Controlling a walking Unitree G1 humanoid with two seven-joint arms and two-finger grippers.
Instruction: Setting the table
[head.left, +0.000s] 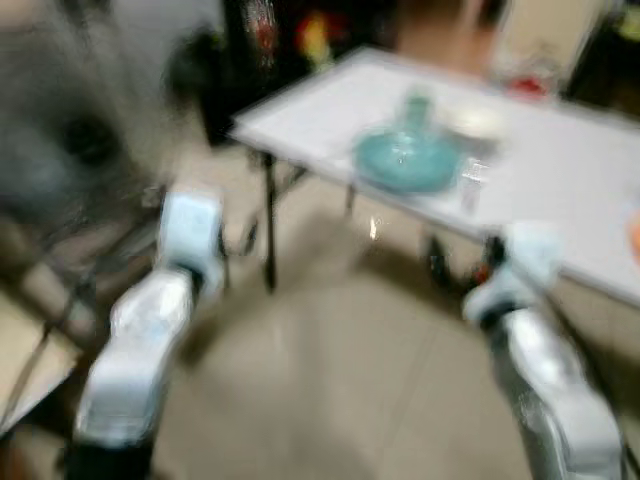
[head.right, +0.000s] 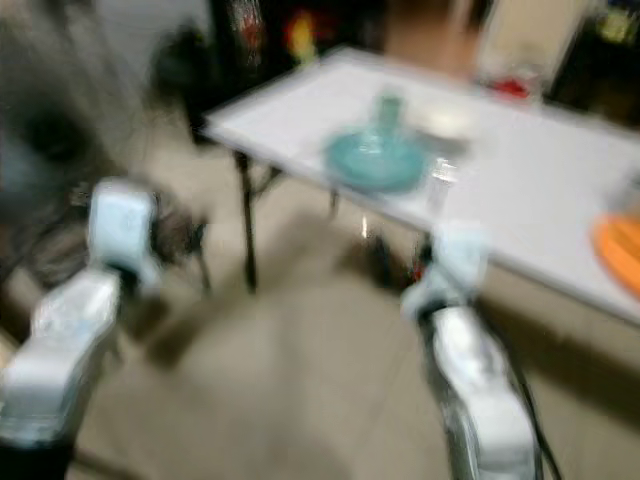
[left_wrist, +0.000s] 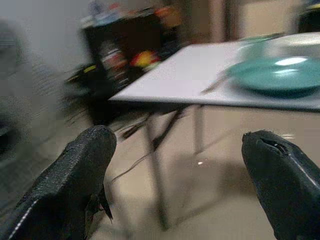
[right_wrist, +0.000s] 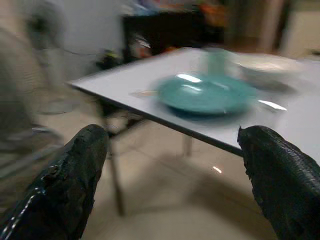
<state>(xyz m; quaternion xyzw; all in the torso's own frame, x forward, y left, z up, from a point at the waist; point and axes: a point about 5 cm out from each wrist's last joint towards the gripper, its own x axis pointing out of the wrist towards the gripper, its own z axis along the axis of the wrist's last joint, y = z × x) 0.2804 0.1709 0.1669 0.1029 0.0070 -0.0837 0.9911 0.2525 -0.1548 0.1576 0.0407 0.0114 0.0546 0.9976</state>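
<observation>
Both black-fingered pincers — left pincer (left_wrist: 175, 185), right pincer (right_wrist: 172, 180) — spread empty short of the white table (head.left: 590, 150); blur risks misjudging the round teal plate (right_wrist: 206, 93) near its edge.

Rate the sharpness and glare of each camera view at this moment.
Left and right eye views: heavy motion blur; the round teal plate and white folding table are smeared. Left wrist view: open left gripper fairly sharp, background soft. Right wrist view: open right gripper textured, plate blurred with glare streaks.
</observation>
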